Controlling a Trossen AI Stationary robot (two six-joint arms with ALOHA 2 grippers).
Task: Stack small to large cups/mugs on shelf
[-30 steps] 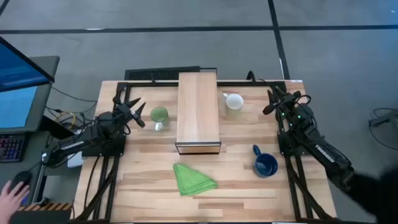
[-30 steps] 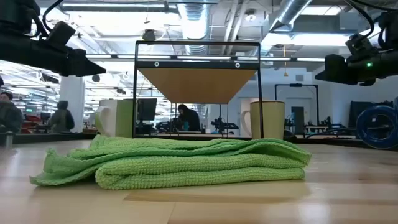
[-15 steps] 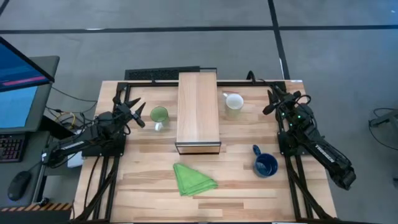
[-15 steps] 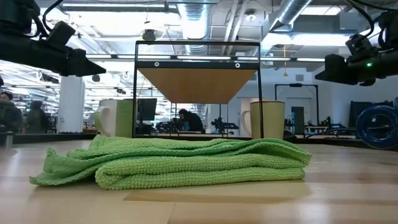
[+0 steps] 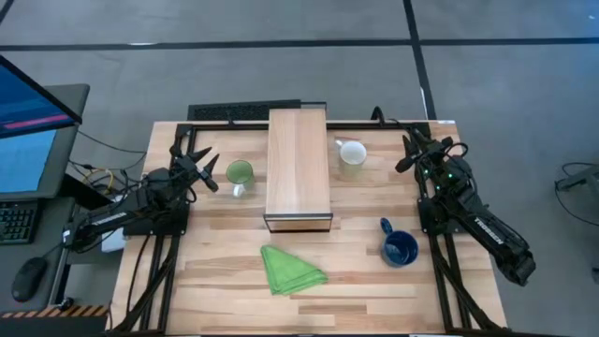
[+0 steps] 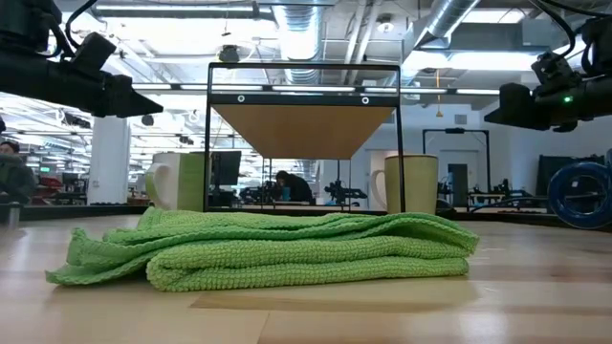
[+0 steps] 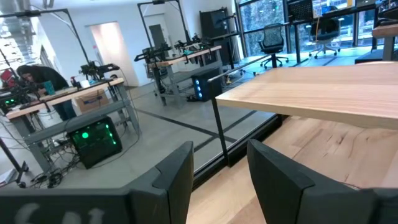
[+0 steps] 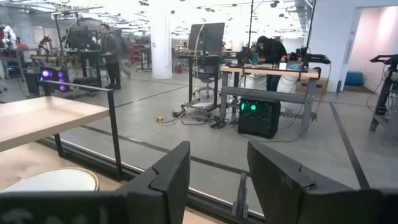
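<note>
The left gripper (image 5: 208, 172) hangs over the table's left side with its fingers (image 7: 177, 174) spread apart and holding nothing, its arm stretched low from the left edge and aimed toward the light green mug (image 5: 240, 173), which stands upright just beside it, white handle toward the front. Between that mug and the shelf (image 5: 299, 167) lies a narrow strip of bare tabletop (image 5: 215, 253). The shelf, a long light-wood box with a flat bare top and a dark open front end, runs from the back edge toward the middle. Before it lies the folded green cloth (image 5: 291, 270), apart from it. Just right of the shelf, near the back, stands the small white mug (image 5: 352, 154); the larger dark blue mug (image 5: 400, 247) sits well forward on the right, handle toward the back. The right gripper (image 5: 410, 155) hovers near the back right corner, fingers (image 8: 171, 171) parted and empty, close to the white mug, its arm trailing toward the front right.
</note>
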